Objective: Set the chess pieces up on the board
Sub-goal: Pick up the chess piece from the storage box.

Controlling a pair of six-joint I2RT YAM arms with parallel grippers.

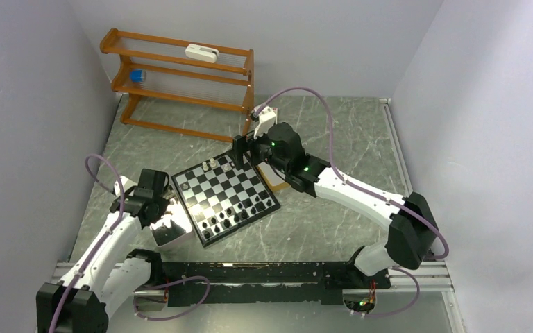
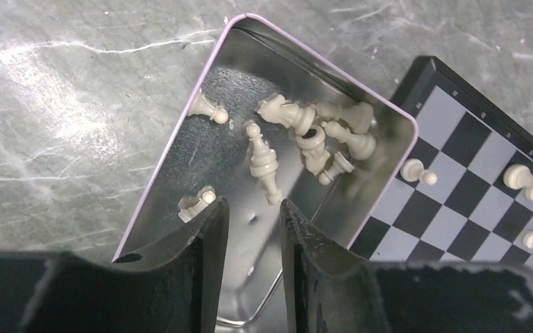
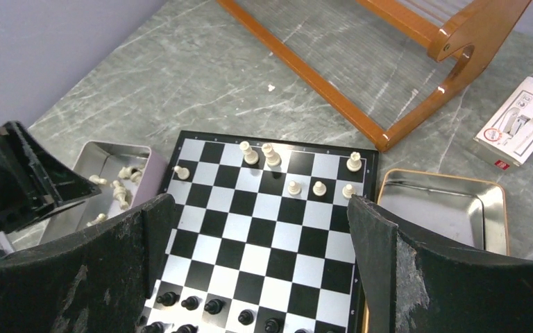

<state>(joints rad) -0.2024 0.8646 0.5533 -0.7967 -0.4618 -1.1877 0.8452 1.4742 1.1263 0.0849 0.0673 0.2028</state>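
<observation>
The board [image 1: 225, 198] lies tilted mid-table. Several black chess pieces [image 3: 212, 305] stand along its near rows in the right wrist view. Several white ones [image 3: 272, 154] stand on the far rows. More white pieces [image 2: 305, 135] lie loose in a pink-rimmed metal tin [image 2: 194, 166] beside the board's left corner [image 2: 458, 201]. My left gripper [image 2: 253, 208] hangs over this tin, its fingers a little apart and empty. My right gripper [image 3: 260, 208] is wide open and empty above the board's far edge [image 1: 239, 154].
An empty orange-rimmed metal tin [image 3: 444, 208] lies against the board's right side. A wooden rack [image 1: 180, 76] stands at the back left with a white object [image 1: 202, 53] and a blue one [image 1: 136, 75] on it. A white box [image 3: 524, 121] lies behind the tin.
</observation>
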